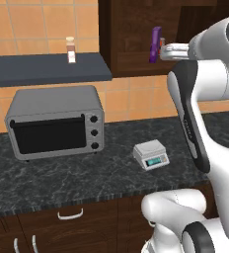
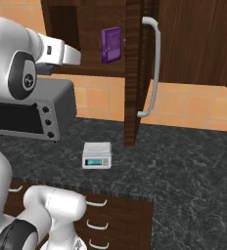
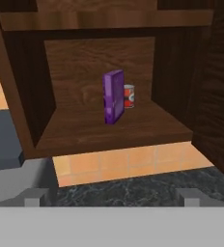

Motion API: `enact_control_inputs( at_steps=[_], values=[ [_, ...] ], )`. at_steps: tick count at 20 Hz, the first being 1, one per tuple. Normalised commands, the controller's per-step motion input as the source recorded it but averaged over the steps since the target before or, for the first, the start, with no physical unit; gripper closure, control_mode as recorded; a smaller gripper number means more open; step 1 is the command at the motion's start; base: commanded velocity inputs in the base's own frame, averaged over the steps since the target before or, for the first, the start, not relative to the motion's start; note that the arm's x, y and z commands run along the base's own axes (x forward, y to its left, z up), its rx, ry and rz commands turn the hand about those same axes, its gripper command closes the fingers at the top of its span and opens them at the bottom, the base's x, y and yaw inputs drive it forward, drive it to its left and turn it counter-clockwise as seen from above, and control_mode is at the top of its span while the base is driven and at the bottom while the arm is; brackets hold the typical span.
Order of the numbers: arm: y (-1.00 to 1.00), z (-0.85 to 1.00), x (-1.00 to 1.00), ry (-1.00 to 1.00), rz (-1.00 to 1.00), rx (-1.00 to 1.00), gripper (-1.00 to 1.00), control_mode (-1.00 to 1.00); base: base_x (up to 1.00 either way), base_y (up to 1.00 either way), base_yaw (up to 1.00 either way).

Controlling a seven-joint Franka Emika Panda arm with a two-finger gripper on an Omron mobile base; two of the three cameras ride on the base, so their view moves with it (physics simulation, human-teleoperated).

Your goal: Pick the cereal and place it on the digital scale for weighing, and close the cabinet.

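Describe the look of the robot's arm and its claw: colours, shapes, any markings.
The arm is glossy white with rounded, bulging links and dark grey to black bands and round caps at its joints. No cables are visible, but there is faint lettering on a dark band and a small logo on a joint cap. The claw shows two small, blocky grey fingertips.

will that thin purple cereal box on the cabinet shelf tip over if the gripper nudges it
Probably: the thin purple cereal box stands upright on a narrow base, so a push on its broad face may topple it. It looks stiff and likely light. The red and white can close behind might stop it.

Glossy white rounded arm with dark grey joints.
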Motion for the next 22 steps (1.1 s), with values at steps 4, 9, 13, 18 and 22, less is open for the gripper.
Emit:
enact_control_inputs(
  at_steps=[4, 9, 13, 18, 22],
  values=[
    [-0.08, 0.00, 0.44, 0.00, 0.00, 0.00, -1.00, -1.00, 0.00, 0.00, 0.00],
    [0.00, 0.00, 0.51, 0.00, 0.00, 0.00, -1.00, -1.00, 0.00, 0.00, 0.00],
    [-0.08, 0.00, 0.55, 0.00, 0.00, 0.00, -1.00, -1.00, 0.00, 0.00, 0.00],
    [-0.06, 0.04, 0.43, -0.06, 0.00, 0.00, -1.00, -1.00, 0.00, 0.00, 0.00],
    [-0.08, 0.00, 0.45, -0.08, 0.00, 0.00, -1.00, -1.00, 0.00, 0.00, 0.00]
  ],
)
